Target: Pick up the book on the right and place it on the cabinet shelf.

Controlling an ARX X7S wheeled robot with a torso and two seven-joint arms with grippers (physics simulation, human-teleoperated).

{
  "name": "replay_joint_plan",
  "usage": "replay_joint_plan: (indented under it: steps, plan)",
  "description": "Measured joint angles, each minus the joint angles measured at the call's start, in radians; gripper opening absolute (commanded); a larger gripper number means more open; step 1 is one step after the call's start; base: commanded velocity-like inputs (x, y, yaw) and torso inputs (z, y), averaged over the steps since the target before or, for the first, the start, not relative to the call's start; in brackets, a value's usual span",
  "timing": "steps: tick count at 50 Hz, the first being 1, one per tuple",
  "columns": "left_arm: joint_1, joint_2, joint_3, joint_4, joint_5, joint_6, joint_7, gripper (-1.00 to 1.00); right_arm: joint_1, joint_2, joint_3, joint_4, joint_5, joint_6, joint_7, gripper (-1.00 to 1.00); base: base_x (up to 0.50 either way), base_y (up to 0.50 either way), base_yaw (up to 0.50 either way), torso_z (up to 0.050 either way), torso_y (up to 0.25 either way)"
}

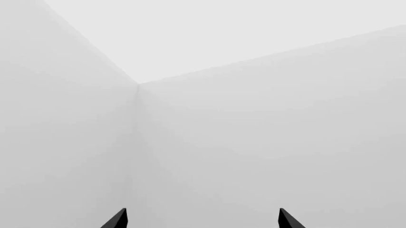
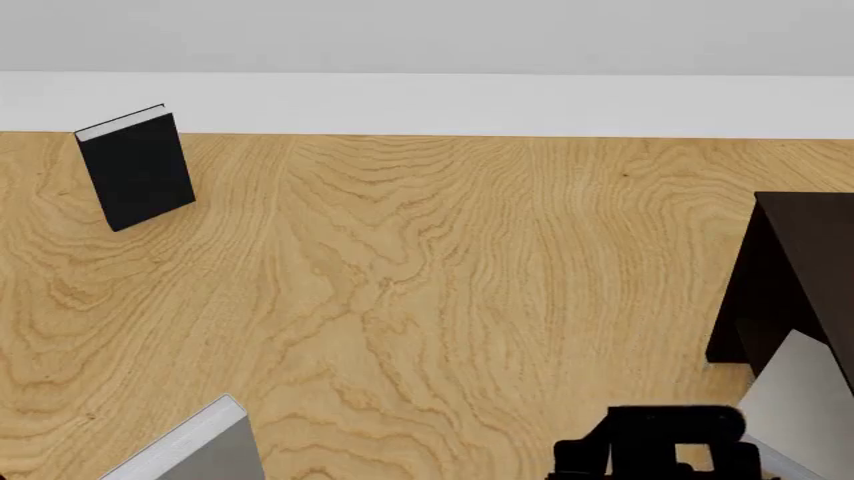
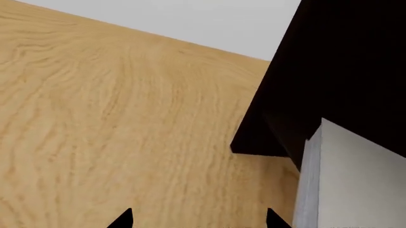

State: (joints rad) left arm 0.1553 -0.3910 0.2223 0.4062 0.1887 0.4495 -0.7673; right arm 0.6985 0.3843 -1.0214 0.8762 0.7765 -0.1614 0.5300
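A black hardcover book (image 2: 136,168) stands far left on the wooden table (image 2: 427,290). The left gripper (image 1: 201,219), jaws wide, faces blank walls. Rightward, the right gripper (image 3: 198,219) gapes empty near the light-grey book (image 3: 358,185) partly inside the dark cabinet (image 3: 343,71).

Three books stand on one wooden table (image 2: 441,300): one black book (image 2: 136,168), one grey book (image 2: 200,452), one whitish book (image 2: 801,400) partly inside one dark cabinet (image 2: 794,280).

A wooden table (image 2: 441,280) carries a black book (image 2: 136,168), a grey book (image 2: 200,450), the book (image 2: 801,395) and a dark cabinet (image 2: 787,280).
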Motion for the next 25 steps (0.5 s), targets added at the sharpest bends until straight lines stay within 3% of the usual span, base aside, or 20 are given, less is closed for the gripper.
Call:
replay_joint_plan:
  steps: [25]
  plan:
    - [-0.001,-0.004,0.004,0.002,0.003,-0.003,-0.006,1.0,0.043,-0.064,-0.007,0.175,-0.007,-0.024,-0.022,1.0,0.0,0.0,0.0,0.0,0.0]
